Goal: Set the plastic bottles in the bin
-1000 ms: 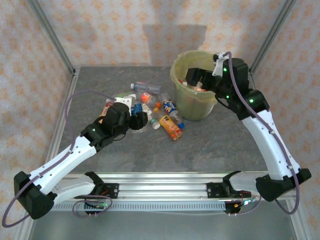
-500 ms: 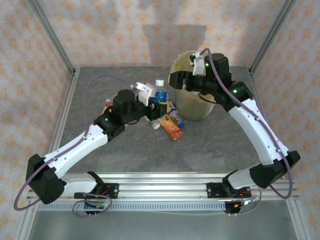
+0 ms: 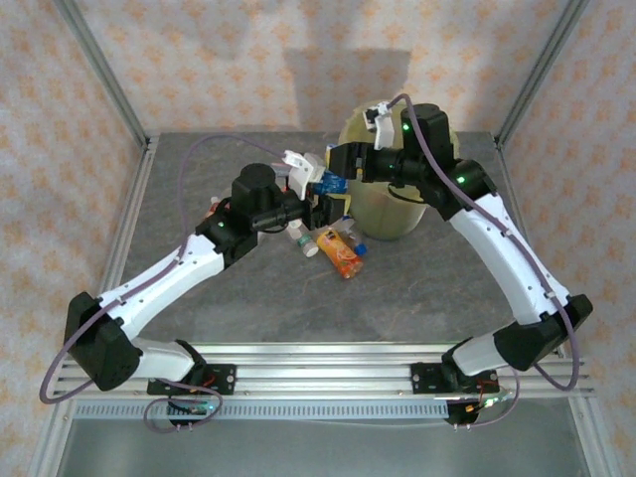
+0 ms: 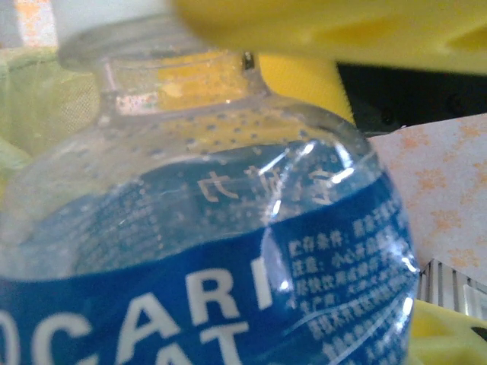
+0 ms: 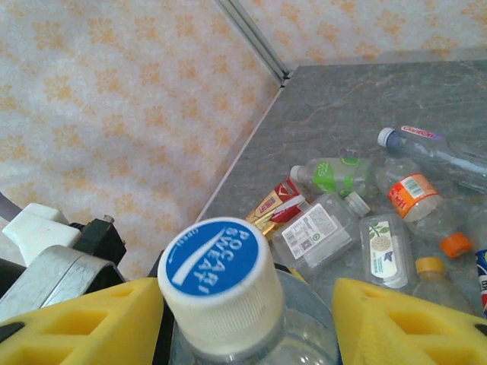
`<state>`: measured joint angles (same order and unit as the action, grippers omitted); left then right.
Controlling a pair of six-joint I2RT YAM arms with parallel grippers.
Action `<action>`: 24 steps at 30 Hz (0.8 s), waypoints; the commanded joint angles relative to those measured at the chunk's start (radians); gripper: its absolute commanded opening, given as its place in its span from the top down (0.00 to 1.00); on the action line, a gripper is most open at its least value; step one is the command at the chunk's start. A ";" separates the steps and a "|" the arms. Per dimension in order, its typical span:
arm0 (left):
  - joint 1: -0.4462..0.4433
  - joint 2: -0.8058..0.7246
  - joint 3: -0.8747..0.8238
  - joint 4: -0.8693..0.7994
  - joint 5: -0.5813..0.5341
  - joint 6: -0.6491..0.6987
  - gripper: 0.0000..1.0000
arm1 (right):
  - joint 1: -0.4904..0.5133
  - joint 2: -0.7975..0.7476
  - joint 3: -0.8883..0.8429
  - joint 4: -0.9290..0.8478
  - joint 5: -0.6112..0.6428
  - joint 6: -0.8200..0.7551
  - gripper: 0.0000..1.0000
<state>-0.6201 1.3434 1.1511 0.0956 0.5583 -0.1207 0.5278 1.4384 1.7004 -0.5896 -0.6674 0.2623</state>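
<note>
- Left gripper (image 3: 316, 196): clamped on the blue-labelled bottle (image 3: 329, 183), held up off the table (image 3: 248, 298). In the wrist view the bottle (image 4: 228, 251) crowds the lens, with one yellow finger (image 4: 342, 30) across its shoulder.
- Right gripper (image 3: 336, 162): jaws apart, straddling the bottle's white cap (image 5: 217, 266). One finger (image 5: 84, 319) sits close against the cap. The other finger (image 5: 411, 323) stands off with a visible gap.
- Bin (image 3: 393, 214): just beyond the left gripper's tips and directly under the right forearm.
- Loose plastic bottles (image 3: 338, 253): scattered on the table below and just short of both grippers, several lying flat beyond the right fingers (image 5: 358, 220).
- Room: I see open grey table behind the left gripper, back toward the arm bases. The table's side edge and its metal rail (image 5: 251, 30) run well ahead of the right gripper, against the patterned wall (image 5: 114, 91).
- Hard to read: the right arm covers most of the bin mouth; the bottle's base is cut off in both wrist views; the left fingertips are partly hidden by the bottle from above.
</note>
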 commanded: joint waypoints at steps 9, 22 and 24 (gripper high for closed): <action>-0.004 0.007 0.055 -0.004 0.080 0.043 0.39 | 0.006 0.048 0.057 0.014 -0.013 -0.018 0.67; -0.004 -0.083 0.048 -0.128 -0.127 0.021 0.00 | 0.007 0.076 0.222 -0.111 0.418 -0.194 1.00; -0.004 -0.115 0.036 -0.146 -0.171 0.011 0.00 | 0.008 0.093 0.262 -0.112 0.550 -0.233 1.00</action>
<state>-0.6201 1.3056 1.1828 -0.0097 0.4805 -0.0998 0.5312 1.5108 1.8896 -0.6857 -0.3805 0.1204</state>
